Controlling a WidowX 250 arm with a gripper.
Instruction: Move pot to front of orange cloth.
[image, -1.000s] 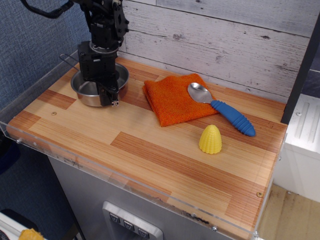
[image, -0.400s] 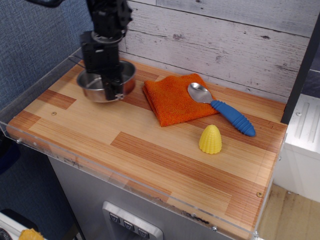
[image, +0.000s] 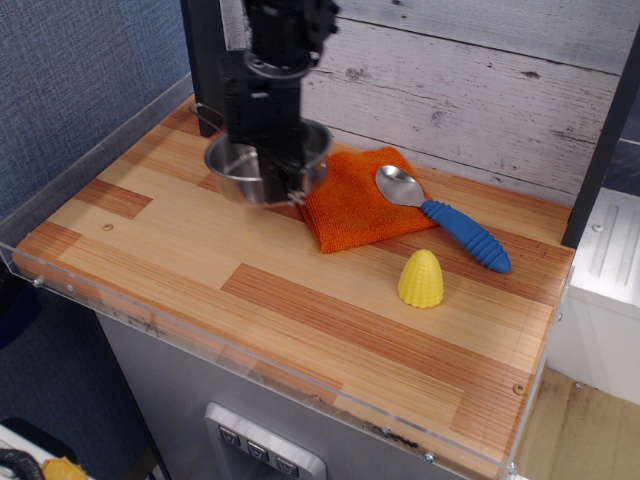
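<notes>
The pot (image: 243, 173), a small shiny steel pan with a thin wire handle at its back left, hangs in the air above the wooden counter, overlapping the left edge of the orange cloth. My black gripper (image: 290, 180) is shut on the pot's right rim and holds it up. The orange cloth (image: 355, 200) lies flat at the back middle of the counter, just right of the pot.
A metal spoon with a blue handle (image: 450, 228) lies with its bowl on the cloth's right corner. A yellow corn toy (image: 421, 278) stands in front of it. A clear acrylic rim (image: 90, 150) edges the counter; a plank wall stands behind.
The pot has been lifted off the back left of the counter and carried right, toward the cloth. The gripper moved with it. Cloth, spoon and corn toy have not moved.
</notes>
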